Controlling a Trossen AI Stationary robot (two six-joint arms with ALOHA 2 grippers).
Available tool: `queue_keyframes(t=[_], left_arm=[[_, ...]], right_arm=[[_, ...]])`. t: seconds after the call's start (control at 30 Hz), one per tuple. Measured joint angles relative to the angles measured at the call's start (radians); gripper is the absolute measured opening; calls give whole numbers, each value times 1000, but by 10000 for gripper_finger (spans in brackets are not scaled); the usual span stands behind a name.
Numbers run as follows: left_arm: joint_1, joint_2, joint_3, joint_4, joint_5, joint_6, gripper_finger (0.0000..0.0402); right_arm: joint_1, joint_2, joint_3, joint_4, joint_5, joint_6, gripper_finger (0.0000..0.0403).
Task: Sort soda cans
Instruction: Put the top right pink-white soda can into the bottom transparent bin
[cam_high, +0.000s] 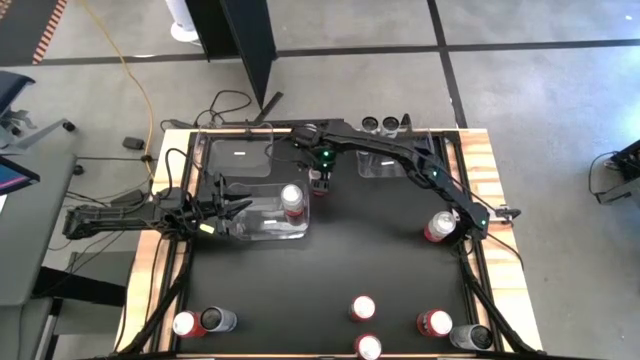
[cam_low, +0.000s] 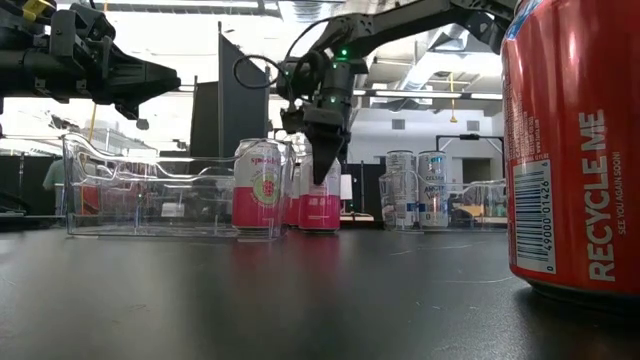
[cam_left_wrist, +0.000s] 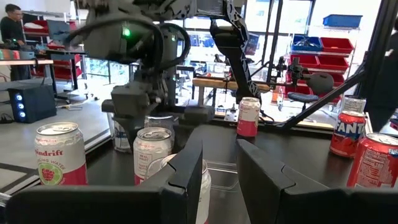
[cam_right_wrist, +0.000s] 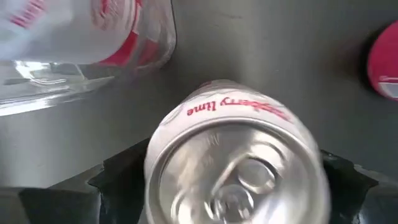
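Observation:
My right gripper (cam_high: 320, 184) reaches across to the table's middle and points down over a pink-and-white soda can (cam_right_wrist: 236, 168) that stands upright on the black mat beside the clear bin (cam_high: 262, 222). Its fingers (cam_right_wrist: 118, 177) stand open on either side of the can's top; I see no touch. The same can shows under this gripper in the low view (cam_low: 320, 210). Another pink-and-white can (cam_high: 292, 200) stands inside the bin. My left gripper (cam_left_wrist: 219, 168) waits level at the bin's left wall, open by a narrow gap, with nothing between its fingers.
Red cans (cam_high: 363, 308) (cam_high: 433, 322) (cam_high: 185, 323) and dark cans (cam_high: 218, 320) (cam_high: 470, 337) stand along the near edge. One can (cam_high: 438, 226) stands by the right arm, and two silver ones (cam_high: 379, 124) at the far edge. Two more clear bins (cam_high: 235, 155) (cam_high: 385, 163) sit at the back.

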Motion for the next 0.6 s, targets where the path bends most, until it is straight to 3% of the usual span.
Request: queue_keyframes(t=[0.43,0.6], left_arm=[[0,0,0,0,0,0,93],[0,0,0,0,0,0,93]], right_arm=[[7,-4,-57,46,13,-11,298],[18,-4,-57,41,17,-14,296]])
